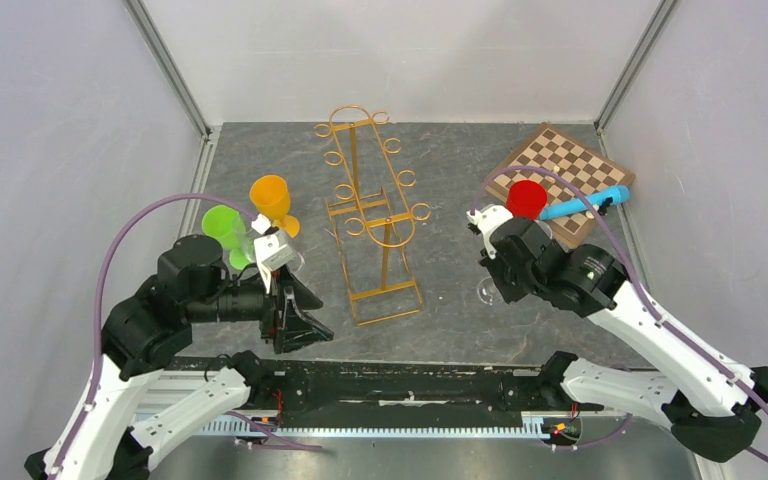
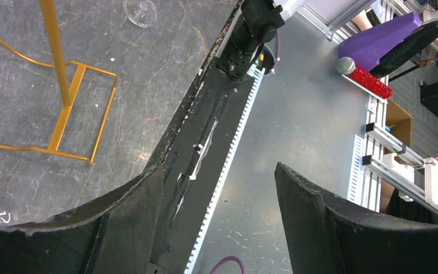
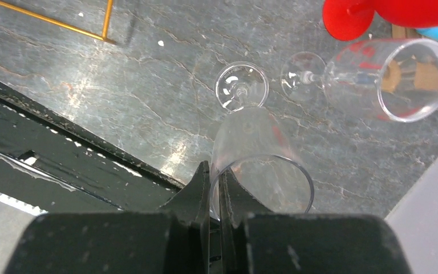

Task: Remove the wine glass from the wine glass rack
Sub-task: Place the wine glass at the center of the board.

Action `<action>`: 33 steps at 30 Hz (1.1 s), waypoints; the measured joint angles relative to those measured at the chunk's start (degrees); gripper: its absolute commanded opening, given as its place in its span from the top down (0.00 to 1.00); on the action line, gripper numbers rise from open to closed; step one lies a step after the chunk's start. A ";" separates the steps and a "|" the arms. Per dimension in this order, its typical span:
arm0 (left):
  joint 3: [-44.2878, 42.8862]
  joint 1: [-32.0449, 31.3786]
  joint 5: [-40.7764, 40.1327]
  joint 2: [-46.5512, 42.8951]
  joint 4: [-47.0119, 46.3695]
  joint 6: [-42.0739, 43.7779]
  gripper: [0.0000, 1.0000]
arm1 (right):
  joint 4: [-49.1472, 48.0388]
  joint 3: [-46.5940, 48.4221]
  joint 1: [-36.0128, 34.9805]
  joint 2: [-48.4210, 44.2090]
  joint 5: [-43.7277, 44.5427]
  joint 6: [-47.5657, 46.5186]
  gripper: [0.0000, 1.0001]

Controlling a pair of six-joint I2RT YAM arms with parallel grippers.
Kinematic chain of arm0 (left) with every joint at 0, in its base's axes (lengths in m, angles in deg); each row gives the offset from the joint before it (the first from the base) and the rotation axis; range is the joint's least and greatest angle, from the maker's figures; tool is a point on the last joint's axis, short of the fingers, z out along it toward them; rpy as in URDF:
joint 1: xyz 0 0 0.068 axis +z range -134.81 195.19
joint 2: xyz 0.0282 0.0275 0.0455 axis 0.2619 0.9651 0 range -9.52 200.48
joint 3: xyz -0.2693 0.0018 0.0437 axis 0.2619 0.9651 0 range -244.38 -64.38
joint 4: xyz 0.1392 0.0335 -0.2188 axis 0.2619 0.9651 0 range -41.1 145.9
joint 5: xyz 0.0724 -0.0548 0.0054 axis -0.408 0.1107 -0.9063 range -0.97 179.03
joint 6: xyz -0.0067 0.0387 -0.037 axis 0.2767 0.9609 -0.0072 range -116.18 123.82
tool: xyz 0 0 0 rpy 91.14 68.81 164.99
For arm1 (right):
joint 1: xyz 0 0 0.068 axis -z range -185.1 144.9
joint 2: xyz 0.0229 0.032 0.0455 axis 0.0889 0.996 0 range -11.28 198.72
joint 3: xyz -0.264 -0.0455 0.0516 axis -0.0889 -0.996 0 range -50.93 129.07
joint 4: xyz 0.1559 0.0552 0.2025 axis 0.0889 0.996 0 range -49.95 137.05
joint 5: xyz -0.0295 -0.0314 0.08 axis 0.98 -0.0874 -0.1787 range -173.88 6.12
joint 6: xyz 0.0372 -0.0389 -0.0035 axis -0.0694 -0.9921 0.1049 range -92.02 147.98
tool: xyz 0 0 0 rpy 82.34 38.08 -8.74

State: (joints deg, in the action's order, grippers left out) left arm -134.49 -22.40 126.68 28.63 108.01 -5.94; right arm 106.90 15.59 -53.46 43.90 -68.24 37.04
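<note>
The gold wire wine glass rack (image 1: 370, 215) stands mid-table with no glass on its hooks; its base shows in the left wrist view (image 2: 63, 103). My right gripper (image 3: 214, 171) is shut on the rim of a clear wine glass (image 3: 251, 142). The glass is upright, its foot (image 3: 241, 85) down by the grey table, to the right of the rack. In the top view the foot (image 1: 484, 291) shows under my right gripper (image 1: 495, 278). My left gripper (image 2: 219, 171) is open and empty, over the table's near edge left of the rack (image 1: 295, 320).
A second clear glass (image 3: 388, 80) stands upright beside a red cup (image 1: 526, 197). A blue object (image 1: 585, 203) rests on a chessboard (image 1: 565, 165) at back right. Green (image 1: 223, 225) and orange (image 1: 272, 198) glasses stand at left.
</note>
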 measured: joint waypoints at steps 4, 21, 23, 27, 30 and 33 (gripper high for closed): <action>-0.02 0.00 0.09 -0.98 0.31 0.02 0.23 | -2.51 -0.02 2.84 1.64 -3.52 -2.43 1.00; -0.24 0.00 0.59 -1.36 1.03 0.02 0.22 | -2.67 3.15 7.34 7.26 -11.41 -6.84 1.00; -0.24 0.00 1.05 -1.36 1.03 0.02 0.22 | -2.43 3.17 7.91 7.87 -11.93 -7.67 1.00; -0.24 0.00 1.73 -1.36 1.03 0.02 0.22 | -2.08 3.17 8.55 8.87 -12.70 -8.83 1.00; -0.24 0.00 1.88 -1.36 1.03 0.02 0.22 | -2.05 3.17 8.87 9.42 -13.20 -9.25 1.00; -0.24 0.00 1.90 -1.36 1.03 0.02 0.22 | -2.10 3.17 9.18 9.92 -13.40 -9.51 0.92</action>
State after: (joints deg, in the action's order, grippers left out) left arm -134.73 -22.40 128.58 27.27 109.04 -5.92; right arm 104.81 18.76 -44.28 53.82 -81.64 27.53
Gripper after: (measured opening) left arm 0.776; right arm 0.044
